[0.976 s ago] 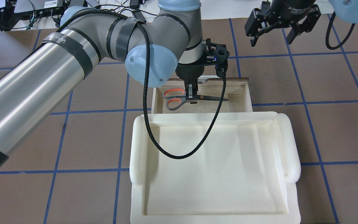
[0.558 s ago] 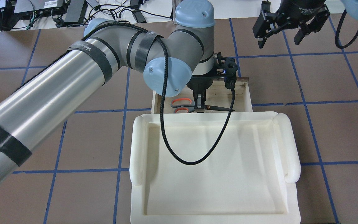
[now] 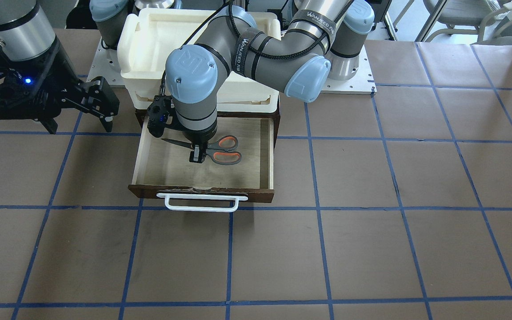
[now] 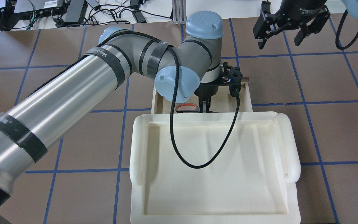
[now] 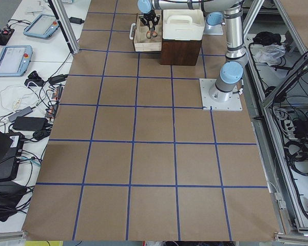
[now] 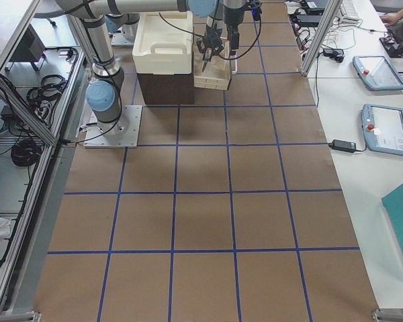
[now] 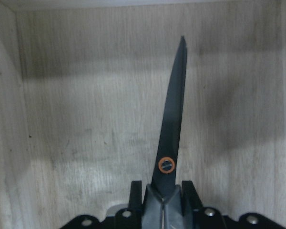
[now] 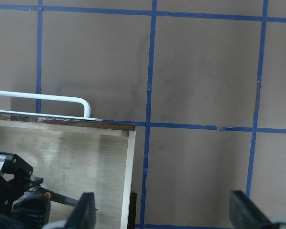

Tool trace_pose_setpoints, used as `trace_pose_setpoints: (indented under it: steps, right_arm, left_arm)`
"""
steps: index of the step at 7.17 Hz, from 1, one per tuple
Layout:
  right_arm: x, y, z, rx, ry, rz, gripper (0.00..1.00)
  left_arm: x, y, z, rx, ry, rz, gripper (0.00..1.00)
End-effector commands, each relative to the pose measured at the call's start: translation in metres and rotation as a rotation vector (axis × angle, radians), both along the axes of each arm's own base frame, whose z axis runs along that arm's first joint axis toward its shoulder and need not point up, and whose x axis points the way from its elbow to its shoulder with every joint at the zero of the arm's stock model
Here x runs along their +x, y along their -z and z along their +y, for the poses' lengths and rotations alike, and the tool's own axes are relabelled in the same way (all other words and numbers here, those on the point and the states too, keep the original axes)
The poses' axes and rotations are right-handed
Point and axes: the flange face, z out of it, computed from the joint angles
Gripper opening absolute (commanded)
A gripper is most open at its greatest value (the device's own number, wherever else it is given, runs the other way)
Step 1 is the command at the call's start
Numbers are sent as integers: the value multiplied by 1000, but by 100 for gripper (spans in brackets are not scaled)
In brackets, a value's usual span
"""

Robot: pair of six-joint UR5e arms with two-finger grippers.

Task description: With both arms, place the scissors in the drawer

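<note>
Well, closest to me on the operators' side is the bare brown surface (image 3: 371, 249), crossed by blue tape lines (image 3: 371, 208) and filling the lower half of the front-facing view.

Just beyond it, a little left of centre, the drawer (image 3: 260, 194) stands open. Its white bar handle (image 3: 202, 208) faces me and the pale plywood floor is in plain sight. The scissors (image 3: 214, 151) are inside, about the middle of the floor. Their orange-lined loops lie toward the right of the frame and the dark blades point left.

The left hand (image 3: 197, 156) comes straight down into the drawer and is clamped on the scissors just behind the orange pivot. In the left wrist view the blades run up the frame from between the closed fingers, over the plywood. I cannot tell whether the scissors touch the floor or hang just above it. The left arm (image 3: 256, 49) bends in from the upper right. From overhead, its black cable (image 4: 197, 167) droops in a loop over the foam tray.

Further back, the white foam tray (image 3: 247, 95) sits on top of the dark cabinet (image 5: 180, 50) that holds the drawer.

Off at the upper left of the front-facing frame, beside the drawer and apart from it, the right hand (image 3: 79, 124) hangs above the surface. Its fingers are spread wide and it grips nothing. Its wrist view catches a corner of the drawer and the handle at lower left.
</note>
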Motion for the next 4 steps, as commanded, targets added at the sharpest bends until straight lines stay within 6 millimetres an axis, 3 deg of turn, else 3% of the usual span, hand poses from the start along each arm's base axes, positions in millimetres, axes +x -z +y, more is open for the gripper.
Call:
trace_pose_setpoints:
  steps: [1,3,4]
  right_arm:
    - [1,1,0,1,0,-7,100]
    - [0,1,0,0,-11,2,100]
    - [0,1,0,1,-1,-1,100]
  left_arm:
    - [-2,4,2,-1,-26,-2,100]
    - [-2,0,2,-15,-27,4,100]
    - [-1,-14,4,-40,-44,18,100]
